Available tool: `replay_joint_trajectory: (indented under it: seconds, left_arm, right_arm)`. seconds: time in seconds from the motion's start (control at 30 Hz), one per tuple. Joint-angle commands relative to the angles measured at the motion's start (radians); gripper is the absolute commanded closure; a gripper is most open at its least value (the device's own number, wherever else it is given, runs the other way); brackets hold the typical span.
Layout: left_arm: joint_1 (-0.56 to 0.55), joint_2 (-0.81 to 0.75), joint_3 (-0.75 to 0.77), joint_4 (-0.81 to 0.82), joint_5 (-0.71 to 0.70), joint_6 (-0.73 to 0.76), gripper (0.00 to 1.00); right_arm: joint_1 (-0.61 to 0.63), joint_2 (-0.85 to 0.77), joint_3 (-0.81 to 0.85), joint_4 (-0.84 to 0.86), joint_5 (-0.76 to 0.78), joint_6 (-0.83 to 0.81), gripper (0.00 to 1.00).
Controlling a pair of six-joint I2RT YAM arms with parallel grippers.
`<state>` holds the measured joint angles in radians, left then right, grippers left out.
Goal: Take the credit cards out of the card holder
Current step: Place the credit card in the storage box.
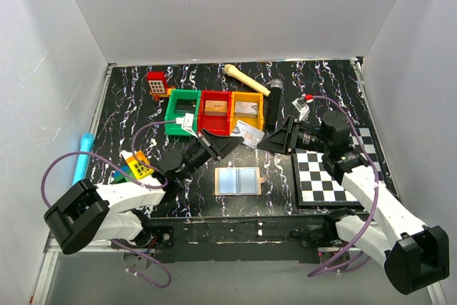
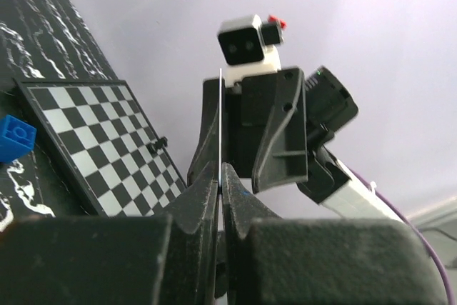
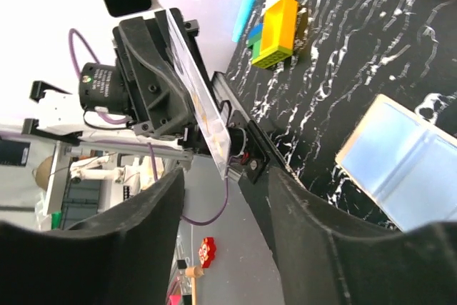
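The card holder (image 1: pixel 239 180) lies open on the table, pale blue inside up; it also shows in the right wrist view (image 3: pixel 410 169). My left gripper (image 1: pixel 227 145) is shut on a whitish credit card (image 1: pixel 249 133) and holds it above the table, behind the holder. In the left wrist view the card (image 2: pixel 220 116) is edge-on between the shut fingertips of the left gripper (image 2: pixel 221 171). My right gripper (image 1: pixel 273 140) is open, facing the card from the right. In the right wrist view the card (image 3: pixel 200 108) sticks out just ahead of the open right gripper (image 3: pixel 225 194), not touching it.
Green (image 1: pixel 183 108), red (image 1: pixel 215 112) and yellow (image 1: pixel 248 109) bins stand behind the grippers, with cards inside. A checkered board (image 1: pixel 330 176) lies at the right. A blue tube (image 1: pixel 83 156) and toy bricks (image 1: pixel 136 165) lie at the left. A pale yellow microphone lies at the back.
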<state>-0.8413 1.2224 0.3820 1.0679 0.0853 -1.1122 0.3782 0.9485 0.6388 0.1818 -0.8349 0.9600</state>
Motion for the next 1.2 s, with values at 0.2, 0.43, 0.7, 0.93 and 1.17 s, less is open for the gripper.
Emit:
replay_joint_trajectory:
  seconds: [0.2, 0.43, 0.7, 0.93, 1.17]
  left_arm:
    - [0.011, 0.139, 0.155, -0.123, -0.285, -0.058, 1.0]
    - [0.028, 0.365, 0.31, -0.189, -0.406, -0.127, 1.0]
    - [0.08, 0.538, 0.46, -0.259, -0.441, -0.172, 1.0]
    - [0.136, 0.666, 0.552, -0.309, -0.429, -0.202, 1.0]
    - [0.139, 0.756, 0.618, -0.321, -0.412, -0.227, 1.0]
  right_arm:
    - [0.001, -0.197, 0.136, -0.626, 0.362, -0.352, 0.31]
    - [0.06, -0.274, 0.131, -0.788, 0.52, -0.428, 0.34]
    - [0.129, -0.37, 0.084, -0.837, 0.588, -0.442, 0.35]
    - [0.139, -0.485, -0.011, -0.778, 0.53, -0.365, 0.37]
    - [0.153, -0.499, 0.001, -0.82, 0.571, -0.403, 0.37]
